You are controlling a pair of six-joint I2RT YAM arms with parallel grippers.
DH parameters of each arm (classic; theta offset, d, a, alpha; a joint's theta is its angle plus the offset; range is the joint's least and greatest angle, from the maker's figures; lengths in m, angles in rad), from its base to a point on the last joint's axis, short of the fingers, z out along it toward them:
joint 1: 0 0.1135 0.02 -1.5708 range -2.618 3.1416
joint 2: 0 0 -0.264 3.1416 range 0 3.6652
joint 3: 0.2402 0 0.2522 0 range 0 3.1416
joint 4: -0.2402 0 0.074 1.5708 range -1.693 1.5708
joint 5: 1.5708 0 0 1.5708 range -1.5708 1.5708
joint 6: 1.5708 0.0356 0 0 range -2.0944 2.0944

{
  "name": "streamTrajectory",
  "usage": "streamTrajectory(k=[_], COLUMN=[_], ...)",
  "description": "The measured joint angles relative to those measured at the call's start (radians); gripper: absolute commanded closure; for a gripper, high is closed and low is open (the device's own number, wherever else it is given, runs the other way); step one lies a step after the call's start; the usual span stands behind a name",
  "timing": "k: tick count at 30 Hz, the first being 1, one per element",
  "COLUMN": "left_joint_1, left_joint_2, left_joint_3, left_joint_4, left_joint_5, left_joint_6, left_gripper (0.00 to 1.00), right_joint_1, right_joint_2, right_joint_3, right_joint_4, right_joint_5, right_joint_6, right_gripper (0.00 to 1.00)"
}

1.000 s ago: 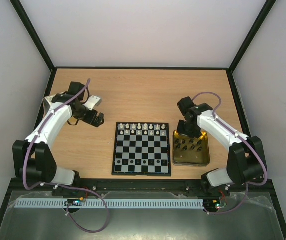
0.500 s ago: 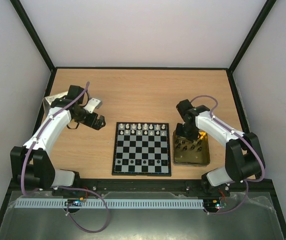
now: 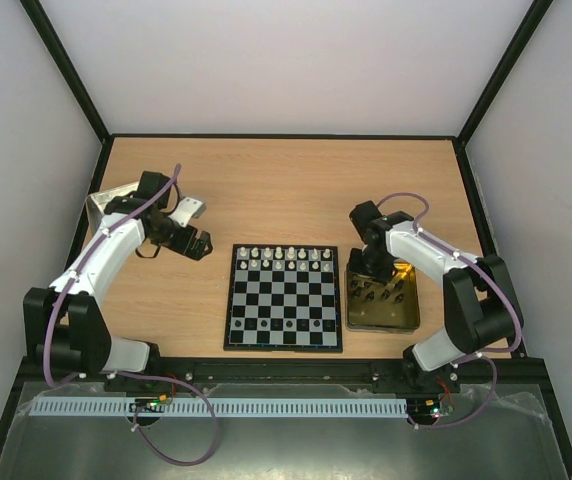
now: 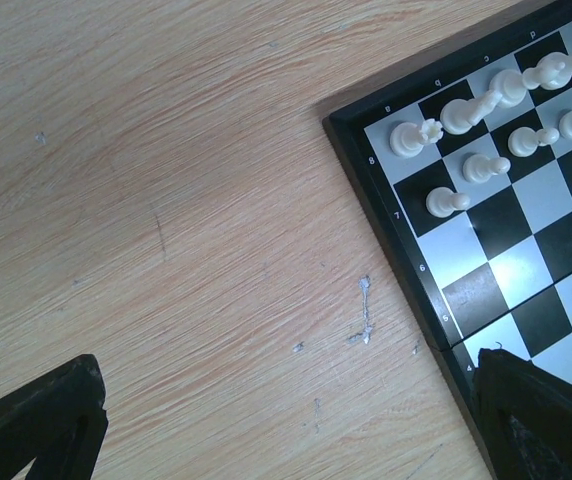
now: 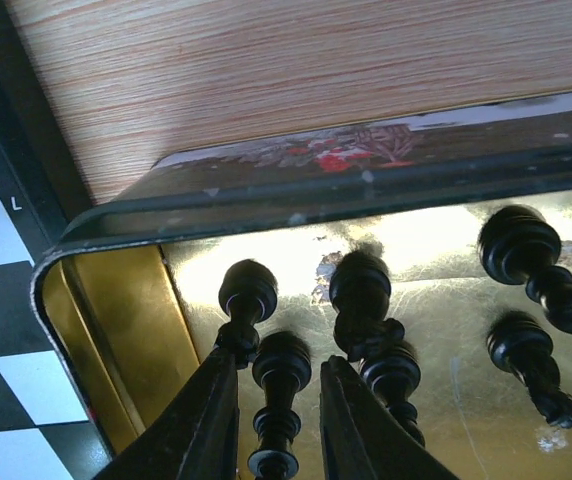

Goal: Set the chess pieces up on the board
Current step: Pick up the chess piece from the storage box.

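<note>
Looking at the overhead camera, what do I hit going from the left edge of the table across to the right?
silver tin lid → left tool → chessboard → gold tin

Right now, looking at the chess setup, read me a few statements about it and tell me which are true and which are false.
1. White pieces stand along the far edge of the board. True.
2. The gold tin is empty. False: several black pieces lie in it.
3. The left end effector grips a white piece. False: it is open and holds nothing, above the bare table beside the board.
4. The right end effector is at the tin, with one black piece between its two fingers. True.
</note>
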Motion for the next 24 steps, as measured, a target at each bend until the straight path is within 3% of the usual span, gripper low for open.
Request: streamTrajectory(k=[24], left_joint_1=[-0.017], left_joint_2=[0.009], left_joint_3=[-0.002], left_joint_4=[0.008], left_joint_5=[0.003], left_joint_6=[-0.003], left_gripper=[0.01], right_joint_1=[0.032], right_joint_2=[0.057], right_joint_3=[0.024], right_joint_4=[0.017], right_joint_5=[-0.003], right_joint_6=[0.001], right_gripper=[0.80])
